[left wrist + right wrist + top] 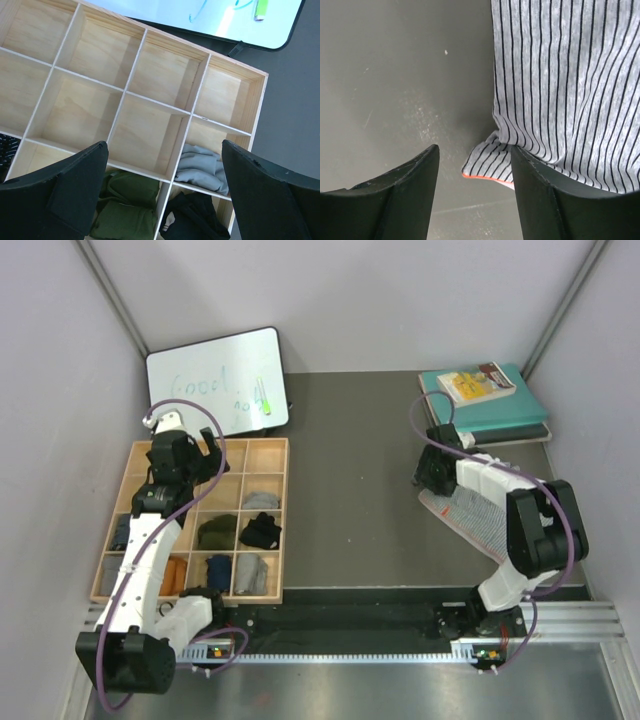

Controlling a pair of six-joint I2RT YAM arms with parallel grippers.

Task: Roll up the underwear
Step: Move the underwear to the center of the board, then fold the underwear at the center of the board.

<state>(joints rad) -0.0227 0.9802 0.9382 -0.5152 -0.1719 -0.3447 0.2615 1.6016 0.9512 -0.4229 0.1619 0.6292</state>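
My right gripper (475,150) hangs parted over the striped underwear (560,75) lying on the table (395,75), its hem between the fingers (545,200), maybe touching one. My left gripper (165,150) gapes above the wooden tray (257,100) holding grey underwear (200,167) and olive underwear (125,200). Beyond: teal books (490,405), whiteboard (215,380).

Seen from above, the right arm (500,492) covers part of the striped underwear (462,518). The left arm (140,550) hides the tray (284,510) compartments at 9 o'clock. The writing on the whiteboard (215,380) is too faint to read. In the left wrist view, the olive underwear (127,200) is cut off at 6 o'clock.
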